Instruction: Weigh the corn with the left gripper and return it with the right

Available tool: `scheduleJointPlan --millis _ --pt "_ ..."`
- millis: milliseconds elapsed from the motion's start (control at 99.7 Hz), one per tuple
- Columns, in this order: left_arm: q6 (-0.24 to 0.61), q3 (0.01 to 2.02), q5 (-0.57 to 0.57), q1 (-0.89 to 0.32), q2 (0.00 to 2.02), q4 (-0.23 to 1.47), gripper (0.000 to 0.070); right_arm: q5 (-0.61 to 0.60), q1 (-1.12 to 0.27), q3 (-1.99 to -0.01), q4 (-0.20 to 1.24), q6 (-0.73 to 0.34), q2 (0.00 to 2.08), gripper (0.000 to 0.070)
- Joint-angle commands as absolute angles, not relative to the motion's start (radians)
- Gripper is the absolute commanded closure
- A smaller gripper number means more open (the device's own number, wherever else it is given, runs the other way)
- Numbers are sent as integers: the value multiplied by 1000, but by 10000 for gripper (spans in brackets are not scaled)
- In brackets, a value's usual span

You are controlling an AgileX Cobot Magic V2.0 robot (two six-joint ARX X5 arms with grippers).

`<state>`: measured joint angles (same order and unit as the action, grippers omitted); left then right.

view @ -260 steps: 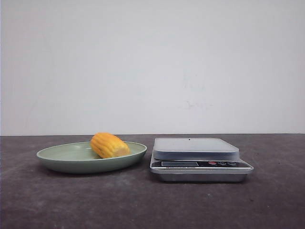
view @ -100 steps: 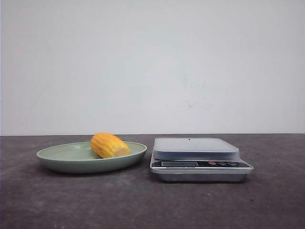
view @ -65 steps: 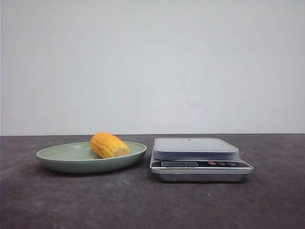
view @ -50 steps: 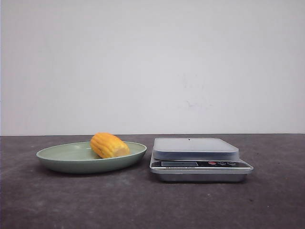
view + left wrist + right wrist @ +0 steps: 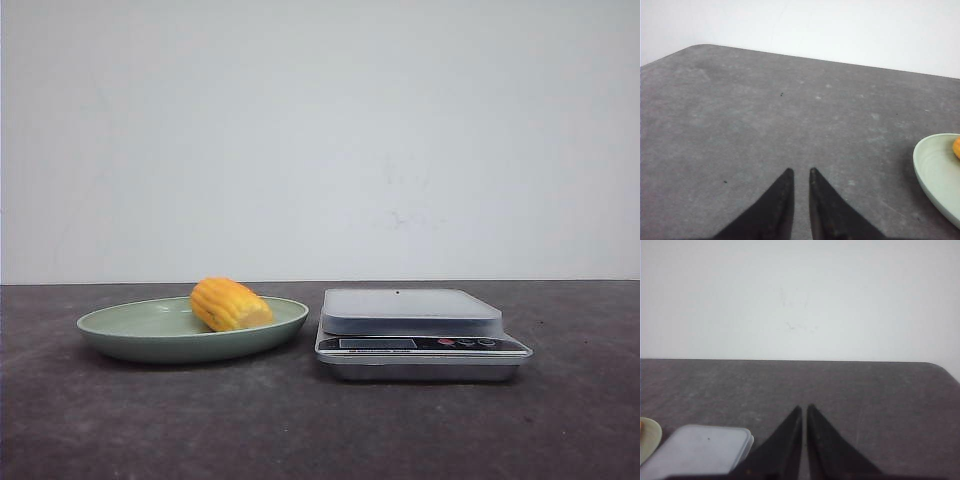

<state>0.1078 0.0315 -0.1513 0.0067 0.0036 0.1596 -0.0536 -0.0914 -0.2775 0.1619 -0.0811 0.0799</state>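
Note:
The corn (image 5: 230, 305), a stubby yellow-orange cob, lies on its side in the right half of a pale green plate (image 5: 130, 338) at the left of the table. Only a sliver of the corn (image 5: 957, 148) shows at the edge of the left wrist view, on the plate (image 5: 937, 170). My left gripper (image 5: 800, 171) hovers over bare table well to the left of the plate, its black fingers close together with nothing between them. My right gripper (image 5: 804, 407) is shut and empty, to the right of the scale (image 5: 695, 450). Neither arm appears in the front view.
A silver kitchen scale (image 5: 410, 312) with a flat grey platform stands just right of the plate, display and buttons facing front. The dark grey table (image 5: 300, 430) meets a white wall at the back. The table's rounded corners show in both wrist views.

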Motion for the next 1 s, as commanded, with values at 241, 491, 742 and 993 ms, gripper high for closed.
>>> scheduleJointPlan --millis 241,491,742,993 --pt "114 14 -149 9 4 149 684 -51 -92 -68 99 -62 4 690" --pt "114 14 -149 9 4 149 684 -34 -78 -13 150 -49 4 689" --pt "114 14 -149 9 4 149 684 1 -76 -13 169 -37 4 689" --pt "114 14 -149 9 4 149 684 1 -76 -13 155 -37 4 689"
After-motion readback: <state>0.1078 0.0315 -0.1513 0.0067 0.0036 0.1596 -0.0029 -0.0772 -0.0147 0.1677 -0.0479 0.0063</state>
